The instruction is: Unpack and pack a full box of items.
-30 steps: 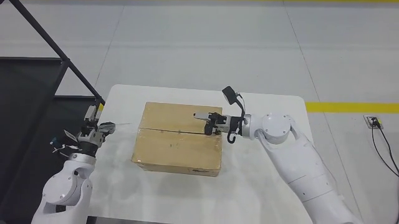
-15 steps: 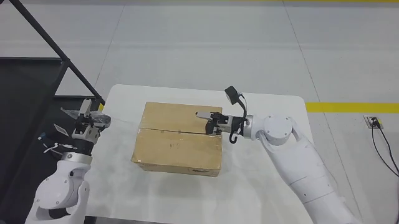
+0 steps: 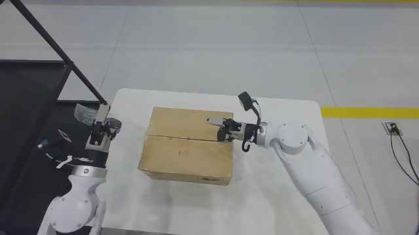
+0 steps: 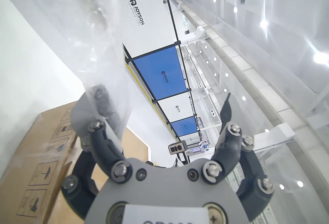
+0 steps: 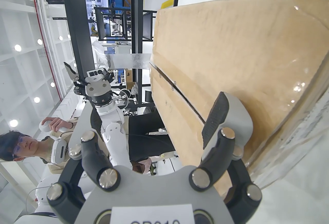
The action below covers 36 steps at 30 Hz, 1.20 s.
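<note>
Box (image 3: 183, 158), brown cardboard, flaps shut (centre seam)

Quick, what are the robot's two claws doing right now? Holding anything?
Left gripper: open, with clear tape clinging to one finger.
Right gripper: open, holding nothing, over the closed box.

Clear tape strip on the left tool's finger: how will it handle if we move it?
Probably sticky: the tape strip clings to one finger though the left tool stands open, so it may not drop off on release. Likely floppy and very light: thin, see-through, crinkled film. A fast swing might make it flap.
</note>
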### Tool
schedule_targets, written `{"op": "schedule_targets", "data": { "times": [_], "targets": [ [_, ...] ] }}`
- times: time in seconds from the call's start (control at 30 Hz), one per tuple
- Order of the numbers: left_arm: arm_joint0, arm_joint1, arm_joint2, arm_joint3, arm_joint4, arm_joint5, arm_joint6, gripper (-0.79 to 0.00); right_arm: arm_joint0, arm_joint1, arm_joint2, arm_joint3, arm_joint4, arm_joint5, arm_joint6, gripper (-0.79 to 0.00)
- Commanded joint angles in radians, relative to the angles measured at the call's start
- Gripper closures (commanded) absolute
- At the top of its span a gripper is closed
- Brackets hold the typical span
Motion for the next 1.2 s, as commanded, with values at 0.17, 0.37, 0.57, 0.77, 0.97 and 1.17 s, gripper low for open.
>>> {"op": "schedule_targets", "data": {
  "times": [0.17,0.37,0.57,0.77,0.97,1.17],
  "targets": [
    [0.025,-0.006,0.078,-0.057,0.173,0.008,0.039,-0.785,-0.013,0.006,0.009,-0.018,0.003,0.005,0.006,-0.785],
    [0.024,-0.013,0.148,-0.074,0.279,0.027,0.063,-0.785,-0.034,0.014,0.025,-0.051,0.003,0.007,0.003,-0.785],
    [0.005,-0.020,0.205,-0.070,0.377,0.066,0.061,-0.785,-0.064,0.024,0.043,-0.094,-0.003,0.013,-0.005,-0.785],
    [-0.016,-0.026,0.257,-0.064,0.455,0.105,0.038,-0.785,-0.090,0.032,0.060,-0.127,-0.003,0.014,-0.011,-0.785],
    [-0.036,-0.033,0.310,-0.052,0.535,0.123,0.030,-0.785,-0.132,0.043,0.093,-0.165,0.009,0.000,-0.029,-0.785],
    [-0.055,-0.041,0.364,-0.034,0.606,0.147,0.014,-0.785,-0.185,0.059,0.142,-0.211,0.025,-0.020,-0.040,-0.785]
  ]
}}
